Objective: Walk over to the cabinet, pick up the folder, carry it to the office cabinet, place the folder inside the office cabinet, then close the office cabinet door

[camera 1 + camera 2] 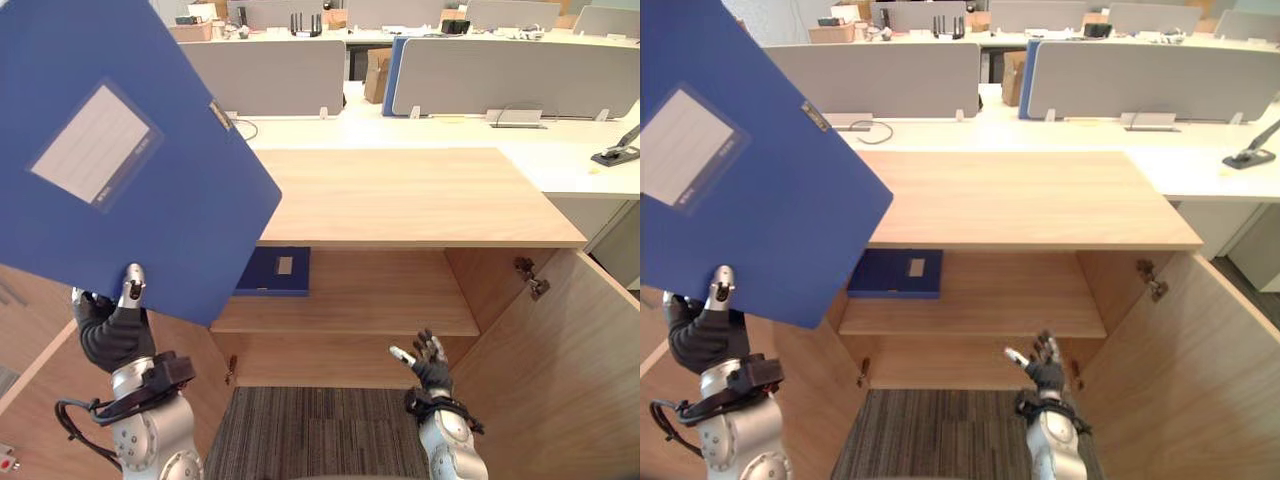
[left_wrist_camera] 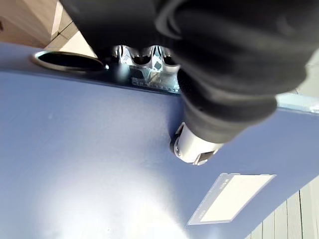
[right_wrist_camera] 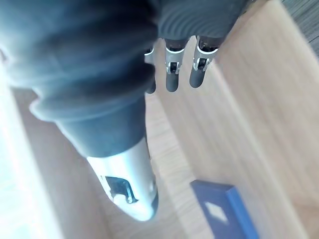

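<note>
Up at our left, we hold the blue folder (image 1: 150, 170) pinched in our left hand (image 1: 112, 330), tilted, the cabinet shelf (image 1: 380, 295) lying lower and rightward, nearer our slack-fingered, empty right hand (image 1: 430, 365)

Both arms are silver-grey, with smooth and rounded shells. The left arm (image 1: 150, 440) has a black band, like a clamp, at the wrist, and a black cable (image 1: 75, 420) makes a loop beside it. The right arm (image 1: 452, 450) has a similar dark band below the hand. The left hand (image 1: 112, 335) and the right hand (image 1: 430, 368) are each wrapped in a dark ribbed cover (image 3: 89, 64) of soft look. The fingers (image 3: 172, 74) are silver with dark tips. The thumb (image 3: 127, 184) is thick, silver and rounded, with a small dark recess on its side.
</note>
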Controlling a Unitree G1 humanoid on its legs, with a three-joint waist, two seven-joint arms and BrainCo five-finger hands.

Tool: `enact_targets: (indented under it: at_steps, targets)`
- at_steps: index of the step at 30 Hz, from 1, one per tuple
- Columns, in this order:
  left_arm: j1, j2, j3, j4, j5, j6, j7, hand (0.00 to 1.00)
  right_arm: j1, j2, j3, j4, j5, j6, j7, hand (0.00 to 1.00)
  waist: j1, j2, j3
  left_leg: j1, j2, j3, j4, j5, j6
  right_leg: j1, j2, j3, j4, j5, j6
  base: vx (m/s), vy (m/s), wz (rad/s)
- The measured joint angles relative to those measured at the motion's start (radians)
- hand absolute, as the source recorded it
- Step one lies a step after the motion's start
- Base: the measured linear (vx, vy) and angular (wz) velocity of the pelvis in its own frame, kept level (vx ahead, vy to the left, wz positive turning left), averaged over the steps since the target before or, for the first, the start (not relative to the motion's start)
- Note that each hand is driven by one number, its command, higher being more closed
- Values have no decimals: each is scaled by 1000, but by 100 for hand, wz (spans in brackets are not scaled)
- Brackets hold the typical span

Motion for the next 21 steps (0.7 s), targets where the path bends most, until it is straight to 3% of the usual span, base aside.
enact_targets:
  at_steps: [4,7,13,21]
  targets:
    - [0,-5,-8,19,7,12,-22,100,-19,-4,37,-242,5,-33,32,0,2,-7,2,0,2,0,0,-2,-1,-1,2,1,0,0,0,0,0,0]
    - [0,1,-44,70,63,40,-35,100,-103,-20,108,-291,16,-59,55,0,3,-17,-5,0,2,0,0,-3,-1,-3,2,2,0,0,0,0,0,0]
    - [-10,61,-221,114,221,89,-115,100,-379,-43,235,-258,104,-64,101,0,14,-22,-4,-3,1,4,0,-3,-1,-11,1,7,5,0,0,0,5,-1]
    - [-39,92,-267,114,222,88,-140,100,-599,-171,246,-88,206,-71,100,0,25,-21,-4,-3,1,4,0,-3,0,-11,2,7,7,0,0,0,0,0]
